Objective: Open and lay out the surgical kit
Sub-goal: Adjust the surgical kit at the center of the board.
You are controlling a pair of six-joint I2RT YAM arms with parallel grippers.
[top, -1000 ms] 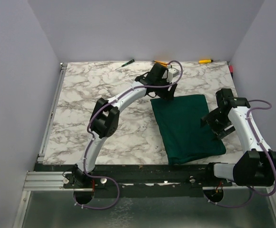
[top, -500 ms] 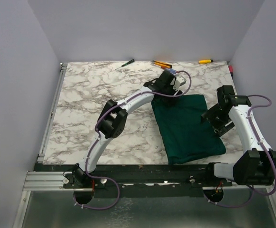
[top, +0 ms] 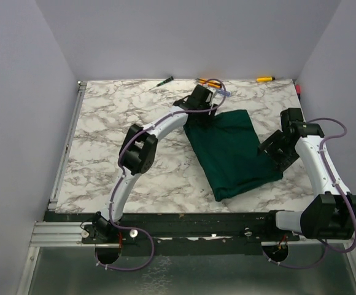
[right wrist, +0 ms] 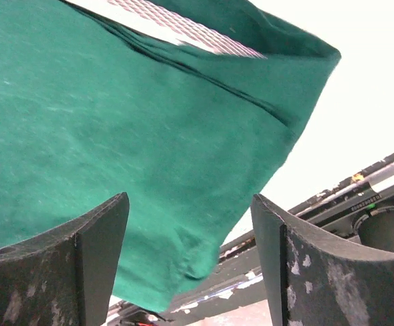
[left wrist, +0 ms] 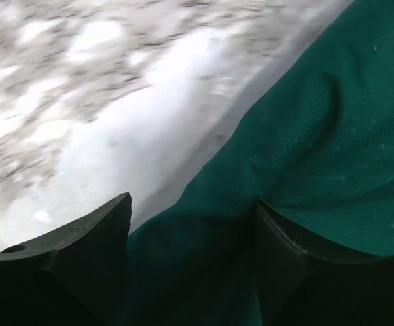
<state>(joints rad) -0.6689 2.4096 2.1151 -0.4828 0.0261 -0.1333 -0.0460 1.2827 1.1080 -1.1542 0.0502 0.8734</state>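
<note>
The surgical kit is a folded dark green cloth wrap (top: 233,153) lying askew on the marble table, right of centre. My left gripper (top: 197,118) is down on its far left corner. In the left wrist view, my left gripper (left wrist: 191,200) has its jaws wide apart with the green cloth (left wrist: 306,136) bunched between them. My right gripper (top: 271,150) hangs open over the wrap's right edge. In the right wrist view, my right gripper (right wrist: 189,197) is above the cloth (right wrist: 115,122), and a strip of silver wire-mesh tray (right wrist: 183,27) shows in a fold. Clamps, tweezers and packets are hidden.
Along the far edge lie a green-handled screwdriver (top: 164,80), orange pens (top: 207,82) and a yellow-handled tool (top: 264,78). A red item (top: 299,89) sits at the far right corner. A metal rail (top: 64,153) runs down the table's left side.
The wrap has swung round, its far end pulled left and its near end drawn in from the table's front edge. My left gripper moved left with that corner. My right gripper barely shifted.
</note>
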